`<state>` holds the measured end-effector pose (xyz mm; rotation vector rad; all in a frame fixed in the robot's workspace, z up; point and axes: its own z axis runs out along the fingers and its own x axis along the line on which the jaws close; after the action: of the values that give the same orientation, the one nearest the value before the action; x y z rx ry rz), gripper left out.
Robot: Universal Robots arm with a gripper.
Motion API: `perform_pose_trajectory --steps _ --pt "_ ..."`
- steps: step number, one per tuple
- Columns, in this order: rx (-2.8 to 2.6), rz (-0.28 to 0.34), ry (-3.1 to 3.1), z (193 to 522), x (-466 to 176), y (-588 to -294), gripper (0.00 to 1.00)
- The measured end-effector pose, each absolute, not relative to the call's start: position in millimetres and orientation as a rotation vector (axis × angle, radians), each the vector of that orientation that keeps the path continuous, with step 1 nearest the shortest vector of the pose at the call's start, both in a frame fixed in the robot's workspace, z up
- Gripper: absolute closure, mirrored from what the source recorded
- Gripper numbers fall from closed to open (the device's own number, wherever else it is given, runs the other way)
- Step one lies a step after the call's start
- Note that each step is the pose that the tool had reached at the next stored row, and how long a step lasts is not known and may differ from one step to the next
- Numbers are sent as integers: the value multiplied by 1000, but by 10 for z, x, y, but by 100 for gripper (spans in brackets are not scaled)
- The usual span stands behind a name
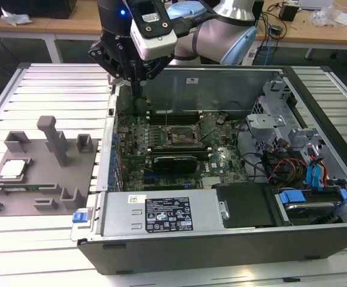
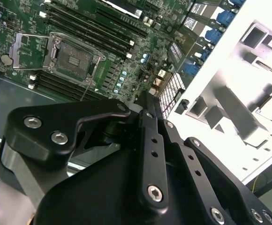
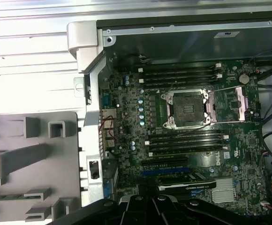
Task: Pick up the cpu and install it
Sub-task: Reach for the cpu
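Empty gripper above the computer case, cpu lying on the fixture.
The gripper (image 1: 139,100) hangs clenched on nothing and points straight down over the case wall (image 1: 110,128), while the arm bends in from the far side. The cpu (image 1: 13,169) lies flat on the grey fixture (image 1: 48,179), well apart. For a good pick, I think it must open and descend square over the chip's edges.

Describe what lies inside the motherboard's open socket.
The socket is bare inside: no chip. The cpu rests on the grey fixture. The socket's open lid leaves the inside in plain view.
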<state>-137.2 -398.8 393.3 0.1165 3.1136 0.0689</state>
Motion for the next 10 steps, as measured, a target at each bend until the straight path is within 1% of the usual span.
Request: perform_pose_trajectory --steps 10 --pt "117 69 3113 3932 -1458 -3988 89"
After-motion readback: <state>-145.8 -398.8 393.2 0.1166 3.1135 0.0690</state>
